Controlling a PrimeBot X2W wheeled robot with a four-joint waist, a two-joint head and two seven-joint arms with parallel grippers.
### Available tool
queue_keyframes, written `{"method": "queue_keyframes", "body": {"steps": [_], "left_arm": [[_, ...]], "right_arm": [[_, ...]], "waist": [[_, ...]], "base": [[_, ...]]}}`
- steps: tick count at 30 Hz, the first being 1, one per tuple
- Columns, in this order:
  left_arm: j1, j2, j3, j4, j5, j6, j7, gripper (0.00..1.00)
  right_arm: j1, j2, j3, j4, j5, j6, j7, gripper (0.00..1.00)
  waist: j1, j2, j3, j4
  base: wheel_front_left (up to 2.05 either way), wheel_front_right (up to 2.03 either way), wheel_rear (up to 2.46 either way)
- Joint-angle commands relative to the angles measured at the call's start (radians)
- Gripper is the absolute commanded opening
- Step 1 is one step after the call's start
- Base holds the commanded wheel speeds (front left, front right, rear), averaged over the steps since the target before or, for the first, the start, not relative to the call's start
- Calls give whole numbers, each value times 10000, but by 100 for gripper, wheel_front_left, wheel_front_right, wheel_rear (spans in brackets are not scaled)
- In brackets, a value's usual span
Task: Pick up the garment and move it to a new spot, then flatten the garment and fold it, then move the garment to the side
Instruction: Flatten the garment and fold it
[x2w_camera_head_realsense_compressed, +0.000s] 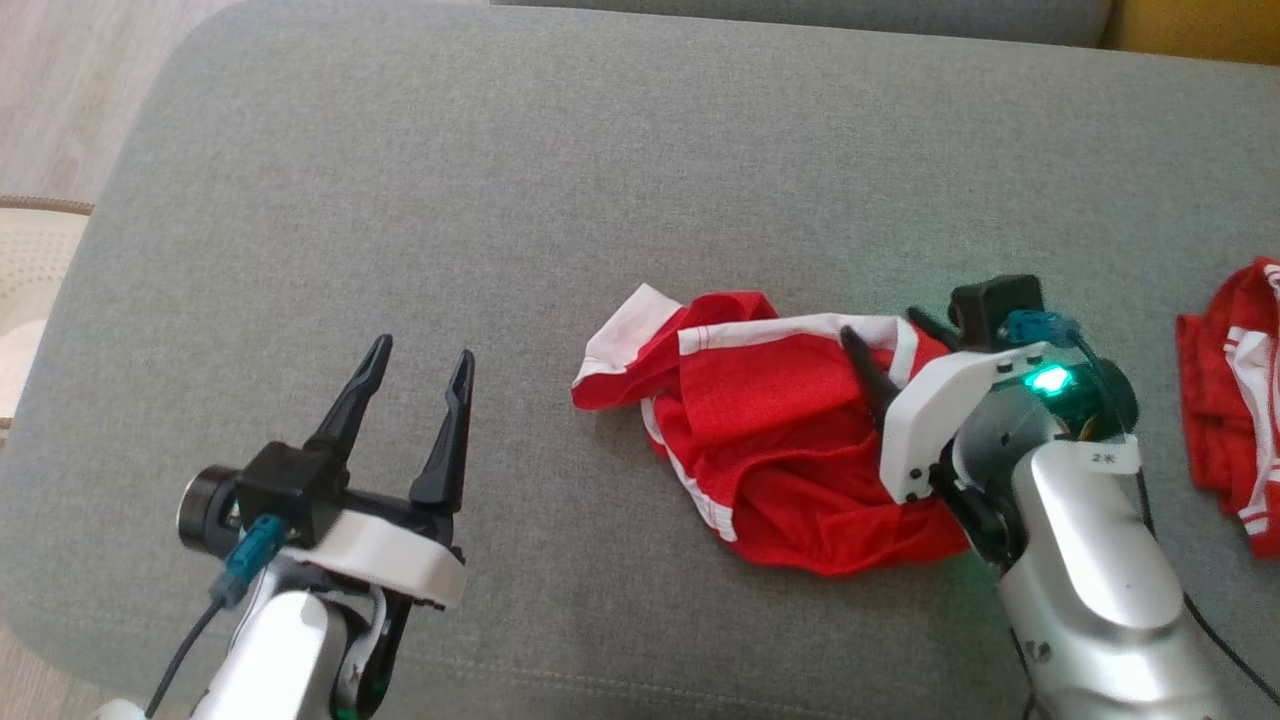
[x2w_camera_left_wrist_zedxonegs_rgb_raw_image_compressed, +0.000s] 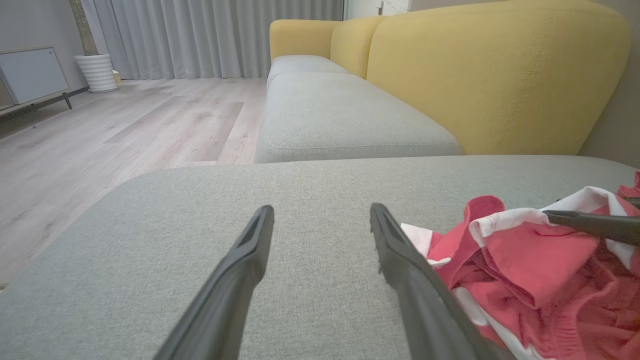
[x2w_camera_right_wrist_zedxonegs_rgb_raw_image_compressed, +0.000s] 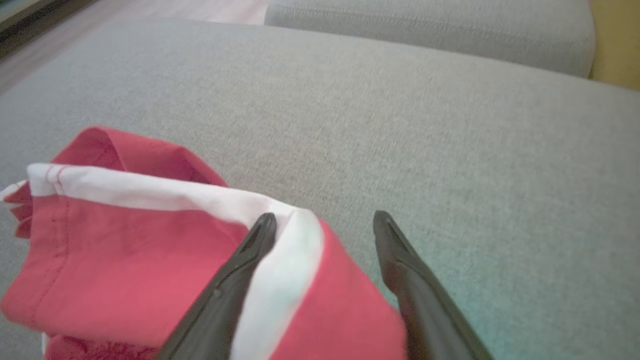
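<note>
While my left gripper (x2w_camera_head_realsense_compressed: 422, 352) hovers idle over the bare grey woven sofa cushion (x2w_camera_head_realsense_compressed: 500, 200), fingers spread, the crumpled red-and-white mesh garment (x2w_camera_head_realsense_compressed: 790, 450) lies mid-cushion to its right. My right gripper (x2w_camera_head_realsense_compressed: 885, 335) tilts down, jaws apart, straddling its white-banded edge, I'd judge to line up a pinch.
</note>
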Motion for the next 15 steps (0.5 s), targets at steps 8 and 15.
{"method": "queue_keyframes", "body": {"steps": [8,15], "left_arm": [[-438,14,630,-352,198,-99,-133,100],[-365,-60,741,-365,317,-203,-134,100]], "right_arm": [[320,98,-704,-1244,1036,65,-158,0],[1413,136,-2718,-1085,3816,65,-1028,0]], "waist": [[-2,0,31,-291],[-2,0,-78,-444]], "base": [[0,0,0],[0,0,0]]}}
